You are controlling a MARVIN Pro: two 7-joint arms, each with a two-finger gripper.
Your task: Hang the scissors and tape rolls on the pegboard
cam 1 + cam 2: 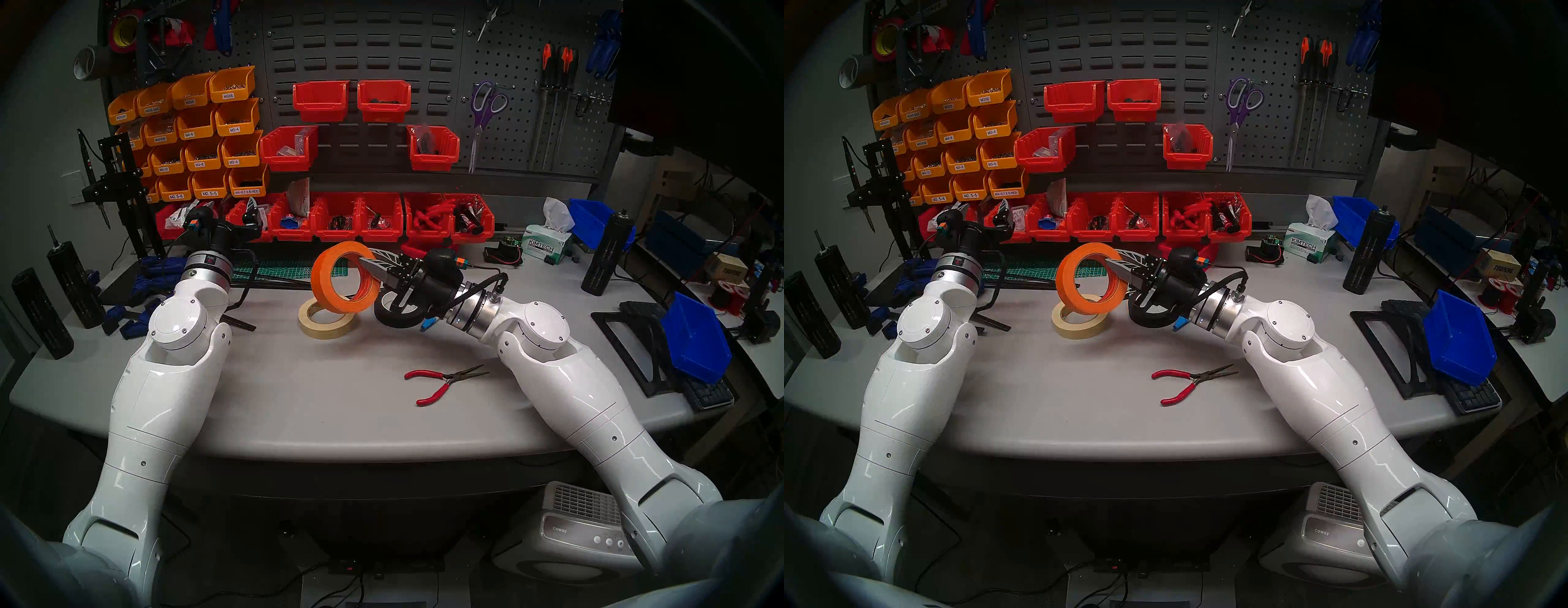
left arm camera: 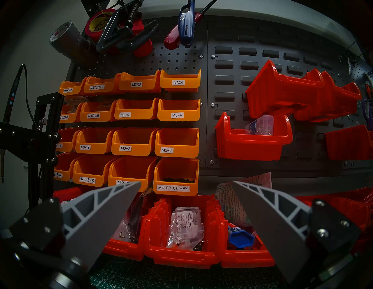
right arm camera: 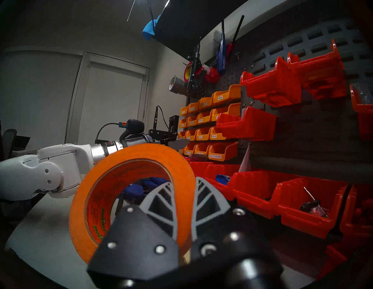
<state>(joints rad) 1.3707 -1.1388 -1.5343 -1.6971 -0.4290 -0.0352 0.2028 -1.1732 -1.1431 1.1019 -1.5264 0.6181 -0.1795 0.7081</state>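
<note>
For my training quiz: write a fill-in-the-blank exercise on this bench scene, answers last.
1. The right pincer is shut on the wall of the ____ tape roll.
2. The cream tape roll lies flat on the ____.
3. The scissors with purple handles hang on the ____.
4. The left pincer is ____ and holds nothing.

Answers: orange; table; pegboard; open

Red pliers (image 1: 441, 380) — front of table

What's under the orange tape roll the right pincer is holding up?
Under the orange tape roll, lifted by the right pincer, lies the cream masking tape roll on the table. The orange roll covers part of its far rim.
</note>
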